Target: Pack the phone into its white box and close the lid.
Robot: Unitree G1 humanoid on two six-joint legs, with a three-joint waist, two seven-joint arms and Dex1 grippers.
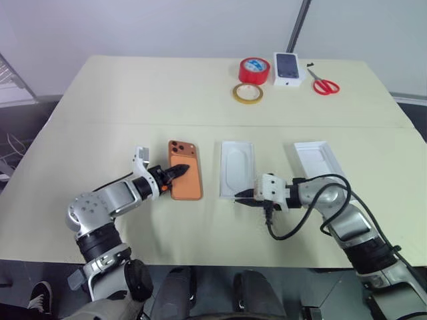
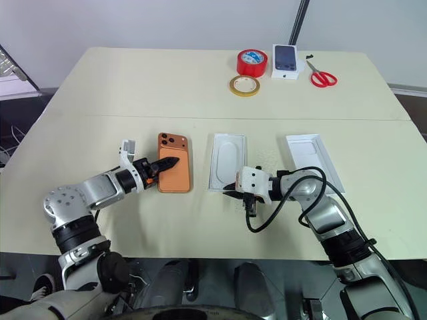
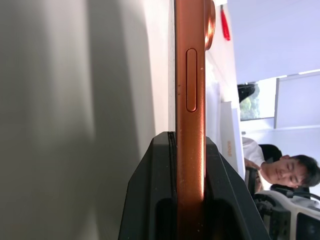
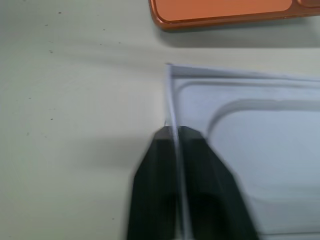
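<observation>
My left end effector (image 1: 179,171) is clamped on the phone's (image 1: 185,175) long edge, low over the desk (image 1: 133,93). My right end effector (image 1: 243,198) pinches the near wall of the white insert (image 1: 237,168) beside it. The phone could twist out of so thin a grip, and pulling the insert by one wall could buckle it.

On the cream desk (image 1: 200,93), the slim orange-copper phone (image 1: 185,179) lies toward the left, with the left gripper (image 1: 179,172) over its near-left part. Just to its right lies the white insert with an oval recess (image 1: 237,168), the right gripper (image 1: 241,198) at its near edge. Further right sits the shallow white rectangular tray (image 1: 321,159). Along the far edge, left to right: a yellow tape ring (image 1: 247,93), behind it a red tape roll (image 1: 255,69), a small white box with a phone picture (image 1: 288,68), red-handled scissors (image 1: 324,85).
</observation>
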